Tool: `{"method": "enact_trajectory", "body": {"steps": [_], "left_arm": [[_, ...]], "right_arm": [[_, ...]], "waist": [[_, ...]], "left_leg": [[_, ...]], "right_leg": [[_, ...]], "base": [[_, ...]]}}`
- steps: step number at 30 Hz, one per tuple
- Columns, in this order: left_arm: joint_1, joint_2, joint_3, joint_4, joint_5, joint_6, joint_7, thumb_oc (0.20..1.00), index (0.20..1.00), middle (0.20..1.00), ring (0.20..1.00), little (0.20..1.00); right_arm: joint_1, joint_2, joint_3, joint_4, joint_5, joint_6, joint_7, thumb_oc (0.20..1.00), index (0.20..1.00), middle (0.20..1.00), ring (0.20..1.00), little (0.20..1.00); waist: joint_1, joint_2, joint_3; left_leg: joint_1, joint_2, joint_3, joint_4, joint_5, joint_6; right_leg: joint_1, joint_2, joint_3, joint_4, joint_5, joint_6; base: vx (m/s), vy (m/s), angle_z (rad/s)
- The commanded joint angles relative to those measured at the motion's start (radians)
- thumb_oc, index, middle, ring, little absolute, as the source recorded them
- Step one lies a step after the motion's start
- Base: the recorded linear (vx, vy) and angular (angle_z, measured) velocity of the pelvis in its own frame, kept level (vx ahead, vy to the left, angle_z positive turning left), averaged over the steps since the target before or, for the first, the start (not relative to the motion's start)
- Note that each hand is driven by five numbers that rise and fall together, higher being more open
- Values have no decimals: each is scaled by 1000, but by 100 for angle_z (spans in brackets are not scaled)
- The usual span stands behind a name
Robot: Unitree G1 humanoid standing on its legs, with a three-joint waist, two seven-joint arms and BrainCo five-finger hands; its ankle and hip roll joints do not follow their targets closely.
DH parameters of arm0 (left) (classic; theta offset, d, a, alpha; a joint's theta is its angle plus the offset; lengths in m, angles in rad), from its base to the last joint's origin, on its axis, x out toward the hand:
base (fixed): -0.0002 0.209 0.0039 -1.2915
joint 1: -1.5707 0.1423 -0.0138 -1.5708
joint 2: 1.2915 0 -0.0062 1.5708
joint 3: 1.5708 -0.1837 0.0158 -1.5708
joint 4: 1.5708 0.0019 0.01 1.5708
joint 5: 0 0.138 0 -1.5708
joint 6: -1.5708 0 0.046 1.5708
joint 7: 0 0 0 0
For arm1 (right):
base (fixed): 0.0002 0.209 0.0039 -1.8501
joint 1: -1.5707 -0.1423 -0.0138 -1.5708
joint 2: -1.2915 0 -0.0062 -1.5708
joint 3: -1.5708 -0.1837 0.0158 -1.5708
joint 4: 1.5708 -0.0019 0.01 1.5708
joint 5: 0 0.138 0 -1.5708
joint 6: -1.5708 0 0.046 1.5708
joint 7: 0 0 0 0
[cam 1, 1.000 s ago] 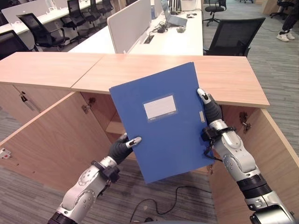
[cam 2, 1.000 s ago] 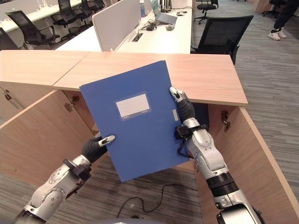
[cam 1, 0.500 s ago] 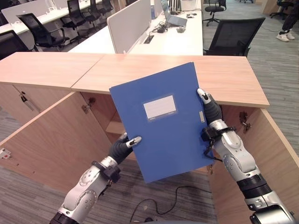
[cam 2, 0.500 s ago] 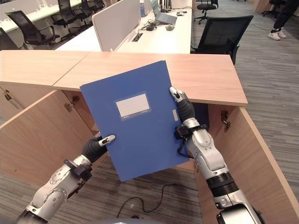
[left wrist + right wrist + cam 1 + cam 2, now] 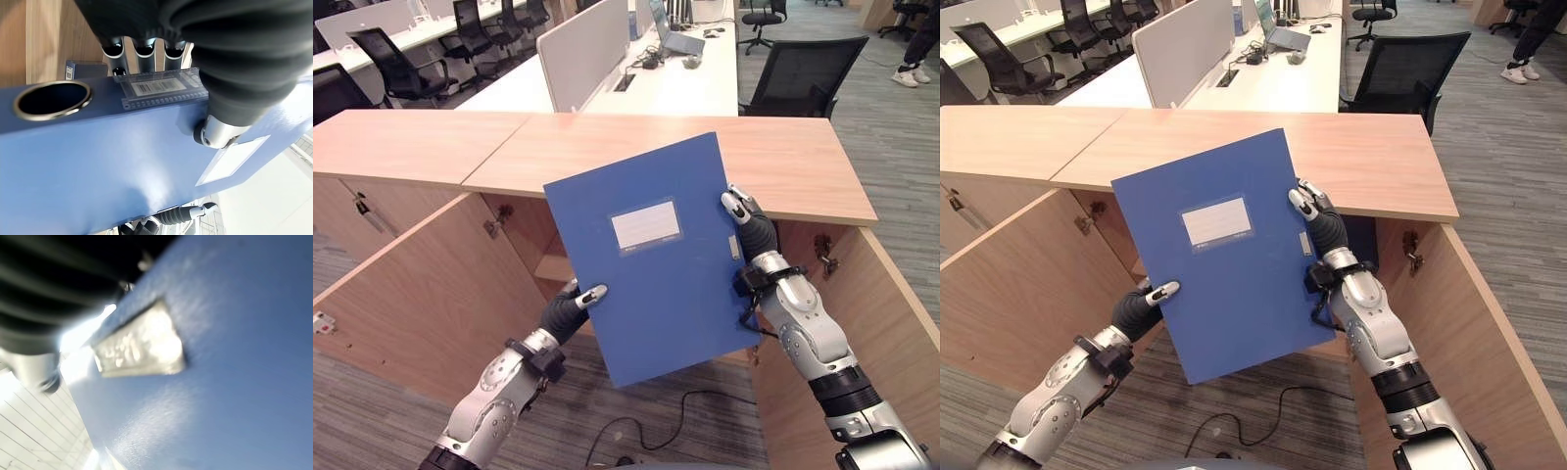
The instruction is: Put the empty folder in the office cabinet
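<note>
Office desks, black mesh chairs and a grey partition stood behind a low wooden cabinet (image 5: pixel 705 157) with a smooth light-wood top and both doors swung open. From the left eye view, a flat, rigid blue folder (image 5: pixel 651 264) with a white label on its cover was held upright and slightly tilted in front of the cabinet opening. The left hand (image 5: pixel 570 308) pinched its lower left edge, thumb on the cover. The right hand (image 5: pixel 751 230) was opening at its right edge, fingers on the side opposite the spine.

The right eye view showed the same hand positions, with the folder's top edge above the cabinet top's front edge.

In the left wrist view, the fingers (image 5: pixel 138 49) reached over the folder's spine, beside a metal-ringed finger hole (image 5: pixel 52 99), with the thumb pressed onto the matte blue cover.

The right wrist view showed the blue cover at close range with a small pale label (image 5: pixel 139 345) on it.

Judged step: carrying, before insertion. The next move would call for lowering the folder below the top and sliding it onto the inner shelf (image 5: pixel 553 266).
</note>
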Motion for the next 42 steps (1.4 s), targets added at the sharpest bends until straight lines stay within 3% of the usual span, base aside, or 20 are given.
{"method": "enact_trajectory", "body": {"steps": [1, 20, 24, 34, 42], "left_arm": [[4, 19, 30, -40, -1, -35, -26, 200, 200, 200, 200, 200], [46, 8, 64, -8, 22, -42, -22, 200, 200, 200, 200, 200], [131, -10, 152, 46, 42, -38, -39, 200, 200, 200, 200, 200], [231, -104, 264, 165, 34, -21, -60, 200, 200, 200, 200, 200], [255, -211, 306, 300, 54, -26, -30, 200, 200, 200, 200, 200]], "right_arm": [[-81, 43, -7, -67, 6, -58, 14, 1000, 1000, 1000, 1000, 1000], [-29, 8, -36, -40, -40, -40, 19, 1000, 1000, 1000, 1000, 1000], [87, -41, -153, -14, -104, -34, 11, 1000, 1000, 1000, 1000, 1000], [267, -17, -304, 68, -141, -45, 9, 1000, 1000, 1000, 1000, 1000], [402, 65, -317, 160, -157, -36, 38, 1000, 1000, 1000, 1000, 1000]], "waist": [[-8, -87, -36], [-5, -90, -33], [-1, -91, -29], [1, -95, -20], [-11, -98, -12]], "left_leg": [[3, -43, 43, 2, -68, 43], [1, -43, 41, 2, -67, 42], [-4, -45, 35, 2, -66, 42], [-12, -46, 26, 2, -64, 43], [-20, -39, 29, 2, -60, 41]], "right_leg": [[10, -96, 121, 16, -27, 41], [9, -95, 119, 18, -26, 42], [10, -97, 111, 17, -28, 44], [7, -97, 98, 17, -32, 46], [2, -91, 98, 15, -35, 44]], "base": [[0, 0, 0], [0, 0, 0], [0, 0, 0], [0, 0, 0], [-3, -4, 0]]}}
